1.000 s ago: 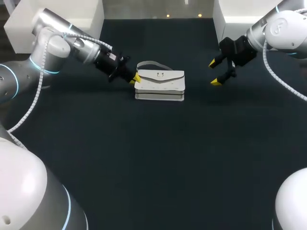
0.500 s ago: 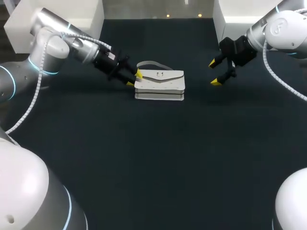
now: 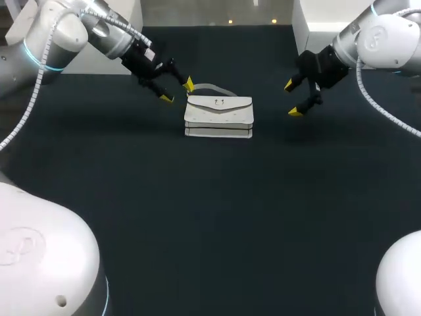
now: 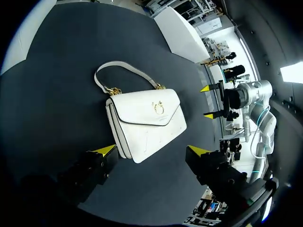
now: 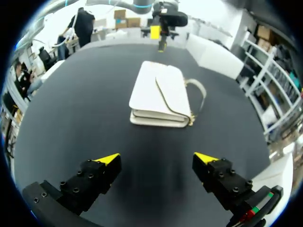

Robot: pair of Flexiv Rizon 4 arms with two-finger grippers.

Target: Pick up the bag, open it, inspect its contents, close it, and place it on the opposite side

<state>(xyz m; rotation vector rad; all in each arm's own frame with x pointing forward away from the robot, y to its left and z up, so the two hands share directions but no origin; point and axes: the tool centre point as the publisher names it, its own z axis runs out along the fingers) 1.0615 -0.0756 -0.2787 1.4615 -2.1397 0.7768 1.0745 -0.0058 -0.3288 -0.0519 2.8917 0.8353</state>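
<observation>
A white handbag (image 3: 218,116) lies flat on the dark table (image 3: 210,217), its flap shut, a gold clasp on the front and its strap (image 3: 212,87) curled behind it. My left gripper (image 3: 177,91) hangs open just off the bag's left end, touching nothing. From the left wrist view the bag (image 4: 144,123) sits ahead of the open left gripper (image 4: 151,151). My right gripper (image 3: 291,99) stands open to the bag's right, well apart from it. In the right wrist view the bag (image 5: 158,94) lies ahead of the spread right gripper (image 5: 156,158).
White blocks stand at the table's far left corner (image 3: 118,16) and far right corner (image 3: 316,23). The dark tabletop stretches from the bag toward the near edge.
My left gripper was shut at the bag's left end; it has opened wide, risen and drawn back to the upper left. The bag stayed put; the right arm shifted slightly to the left.
</observation>
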